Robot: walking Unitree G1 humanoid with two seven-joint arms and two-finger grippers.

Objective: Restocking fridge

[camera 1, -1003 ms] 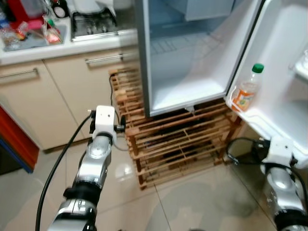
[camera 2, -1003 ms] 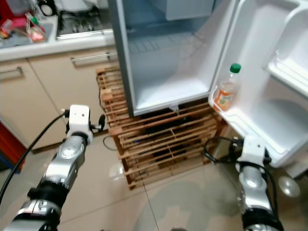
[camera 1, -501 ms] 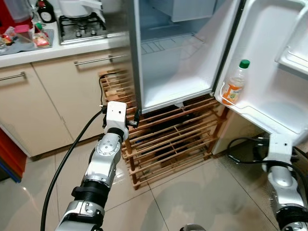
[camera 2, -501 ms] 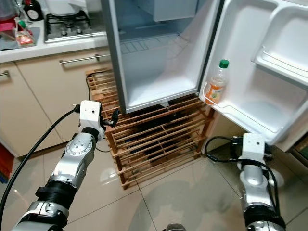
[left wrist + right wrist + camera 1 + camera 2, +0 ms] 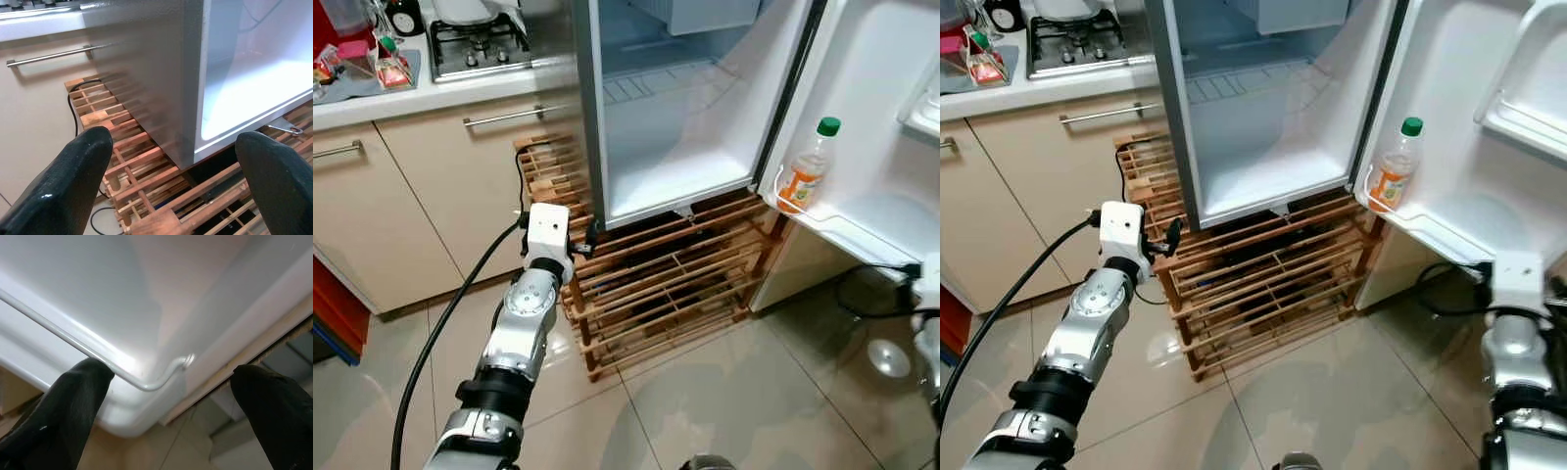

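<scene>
While the bottle [image 5: 808, 166] stands in the door shelf (upright), right claw [image 5: 171, 396] gapes below.

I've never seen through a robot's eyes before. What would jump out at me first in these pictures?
Probably the small fridge, door swung wide and its lit inside bare, standing on a slatted wooden rack beside the kitchen cabinets. A lone bottle with a green cap and orange label stands upright in the door's lower shelf. The silver left arm reaches toward the rack, its left gripper open.
</scene>
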